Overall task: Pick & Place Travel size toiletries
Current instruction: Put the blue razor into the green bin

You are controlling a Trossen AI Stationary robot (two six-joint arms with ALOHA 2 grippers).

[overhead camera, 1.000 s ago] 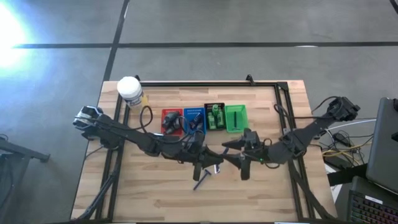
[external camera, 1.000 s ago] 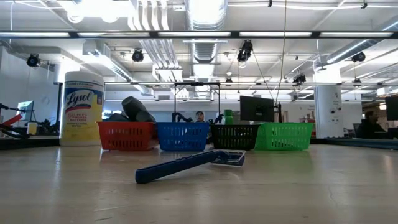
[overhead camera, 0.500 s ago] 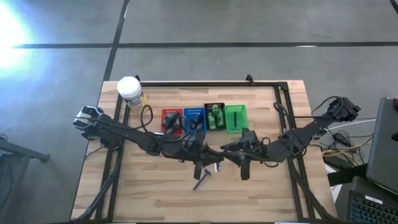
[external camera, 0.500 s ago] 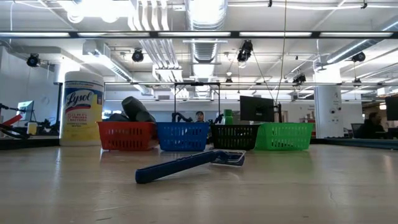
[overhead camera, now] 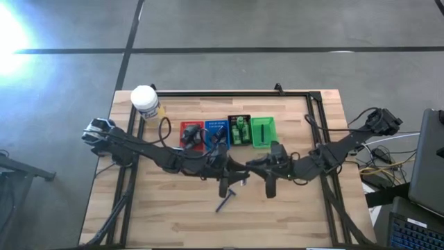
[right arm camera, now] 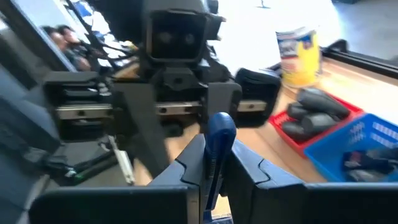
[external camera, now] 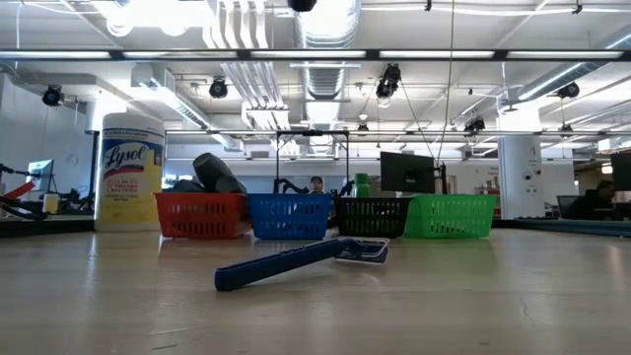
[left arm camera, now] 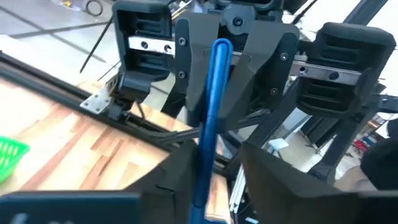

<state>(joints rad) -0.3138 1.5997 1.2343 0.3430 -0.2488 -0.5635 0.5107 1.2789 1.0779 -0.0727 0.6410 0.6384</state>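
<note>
Mid-table handoff here: my right gripper [overhead camera: 267, 177] is pinched on one end of a blue handle [left arm camera: 208, 124], and my left gripper [overhead camera: 227, 179] sits right at its other end. The left is opening to let go of it. The handle's long axis runs up and down between the two, with the trays [overhead camera: 216, 132] at 12 o'clock and a second blue razor [external camera: 296, 261] lying flat at 7 o'clock off my left.

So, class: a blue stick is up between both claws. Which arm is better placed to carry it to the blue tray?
Right, probably: the right claw is shut on the blue stick, and the blue tray lies close by in the high view. The left claw sits opposite.
</note>
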